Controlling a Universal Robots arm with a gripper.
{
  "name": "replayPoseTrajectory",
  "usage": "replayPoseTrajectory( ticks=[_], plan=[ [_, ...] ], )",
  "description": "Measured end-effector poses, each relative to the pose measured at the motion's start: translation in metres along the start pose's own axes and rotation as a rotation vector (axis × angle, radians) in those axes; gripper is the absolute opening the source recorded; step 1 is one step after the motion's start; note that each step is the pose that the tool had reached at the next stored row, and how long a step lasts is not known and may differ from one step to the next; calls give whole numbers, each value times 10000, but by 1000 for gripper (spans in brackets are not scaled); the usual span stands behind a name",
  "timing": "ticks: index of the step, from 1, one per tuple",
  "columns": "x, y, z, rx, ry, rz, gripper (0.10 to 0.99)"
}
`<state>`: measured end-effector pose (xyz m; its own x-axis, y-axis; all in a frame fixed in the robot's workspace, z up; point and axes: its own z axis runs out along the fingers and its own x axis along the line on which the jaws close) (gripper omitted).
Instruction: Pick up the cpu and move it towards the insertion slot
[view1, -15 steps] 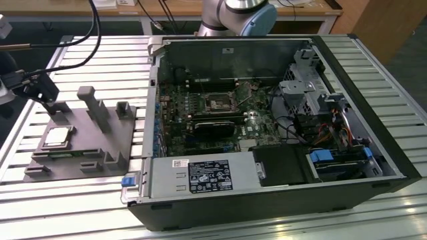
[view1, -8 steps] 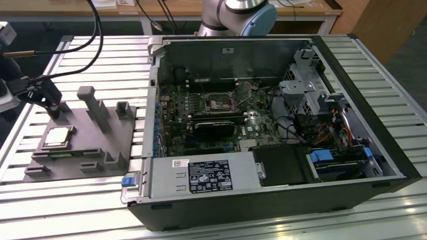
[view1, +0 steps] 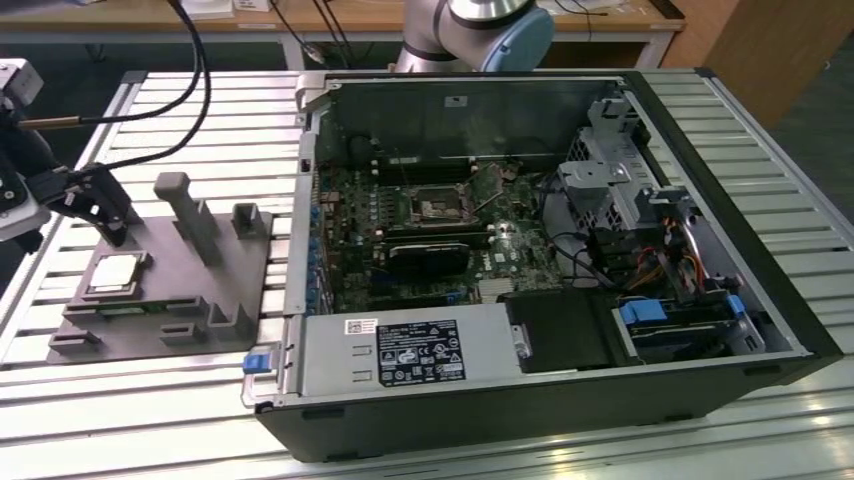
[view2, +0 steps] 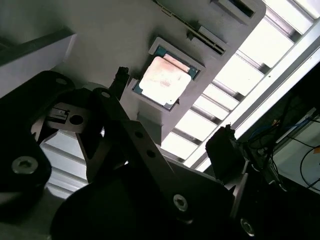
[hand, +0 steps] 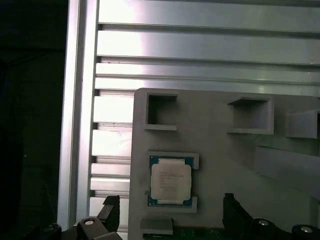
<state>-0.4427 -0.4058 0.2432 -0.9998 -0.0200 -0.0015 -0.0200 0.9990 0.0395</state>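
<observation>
The cpu (view1: 115, 272) is a flat silver square lying in a recess of the grey fixture plate (view1: 187, 310), at the exterior view's left. My gripper (view1: 96, 210) hangs open just behind and above it, holding nothing. In both wrist views the chip (hand: 170, 180) (view2: 162, 80) lies between and beyond the two spread black fingertips (hand: 111, 206), with the gripper (hand: 170, 204) (view2: 171, 107) not touching it. The insertion slot (view1: 438, 207) is a dark square framed in silver on the green motherboard inside the open computer case, well to the exterior view's right of the chip.
The open computer case (view1: 787, 330) holds a power supply (view1: 400, 352), cables and drive cages. Grey posts (view1: 187, 215) stand up from the fixture plate between chip and case. Everything rests on a slatted aluminium table (view1: 747, 130). Black cables (view1: 200, 90) hang at the back.
</observation>
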Motion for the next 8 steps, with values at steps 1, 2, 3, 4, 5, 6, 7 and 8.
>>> replayPoseTrajectory(
  ticks=[1,2,3,4,5,6,7,8],
  plan=[
    [0,-1,18,0,0,0,898],
    [0,-1,36,0,0,0,898],
    [0,-2,54,0,1,0,898],
    [0,-3,73,0,0,0,898],
    [0,-4,91,0,0,0,898],
    [0,-4,109,0,0,0,898],
    [0,-5,127,0,0,0,898],
    [0,-5,145,0,0,0,898]
  ],
)
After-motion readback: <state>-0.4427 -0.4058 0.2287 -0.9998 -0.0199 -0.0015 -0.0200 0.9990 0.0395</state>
